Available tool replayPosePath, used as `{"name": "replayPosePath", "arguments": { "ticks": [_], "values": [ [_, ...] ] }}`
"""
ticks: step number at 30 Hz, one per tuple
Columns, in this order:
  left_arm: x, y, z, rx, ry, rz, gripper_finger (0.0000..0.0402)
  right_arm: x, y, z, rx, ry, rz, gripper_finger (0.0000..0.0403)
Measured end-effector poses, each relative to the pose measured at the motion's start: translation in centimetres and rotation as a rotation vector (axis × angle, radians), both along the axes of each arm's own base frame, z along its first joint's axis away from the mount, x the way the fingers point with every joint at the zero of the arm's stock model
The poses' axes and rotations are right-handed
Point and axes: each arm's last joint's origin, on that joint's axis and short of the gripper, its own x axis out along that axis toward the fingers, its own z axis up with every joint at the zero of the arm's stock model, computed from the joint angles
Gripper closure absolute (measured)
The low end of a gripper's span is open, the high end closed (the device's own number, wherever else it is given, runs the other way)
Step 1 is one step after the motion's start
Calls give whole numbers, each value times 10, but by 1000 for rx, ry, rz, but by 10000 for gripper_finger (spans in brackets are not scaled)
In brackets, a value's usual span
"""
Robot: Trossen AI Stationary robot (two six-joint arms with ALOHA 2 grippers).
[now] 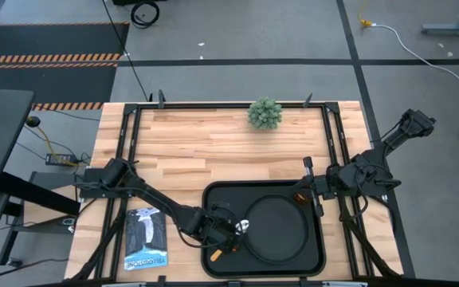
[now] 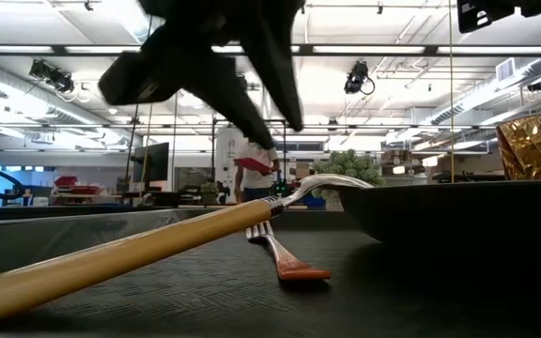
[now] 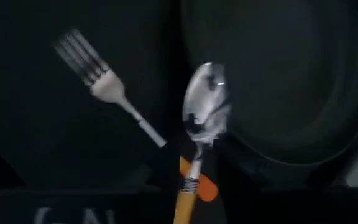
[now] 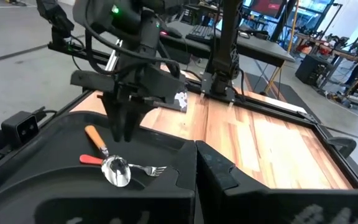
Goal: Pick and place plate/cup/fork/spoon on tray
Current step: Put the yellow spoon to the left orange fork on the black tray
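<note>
Tray (image 1: 213,195): black, rectangular, at the near middle of the wooden surface (image 1: 213,143).
Plate (image 1: 277,227): round, matte black, lying inside the tray toward its right.
Spoon (image 4: 112,163): orange handle on the tray floor, silver bowl resting up on the plate's left rim.
Fork (image 3: 98,74): lies on the tray floor, crossed under the spoon's handle; its own handle end is orange.
Cup: faceted amber body (image 2: 536,145) at the far right edge of the low view; its exact seat cannot be told.
Left pincer (image 4: 124,127): just above the crossed cutlery, fingers narrow, holding nothing.
Right pincer (image 1: 303,194): waits at the tray's right rim; closed.
Risk: the spoon is only propped on the rim, so a brush from the left pincer could probably slide it off or drag the fork along.
</note>
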Motion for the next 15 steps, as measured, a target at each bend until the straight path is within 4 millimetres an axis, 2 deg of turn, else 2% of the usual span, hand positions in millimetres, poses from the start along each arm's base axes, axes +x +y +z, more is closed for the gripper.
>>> {"name": "replayPosePath", "arguments": {
  "ticks": [6,15],
  "values": [
    [10,-6,17,29,-36,-62,292,0,0,0,0,0,0,396],
    [22,-22,22,76,106,-136,292,0,0,1,8,-7,-1,396]
  ]
}}
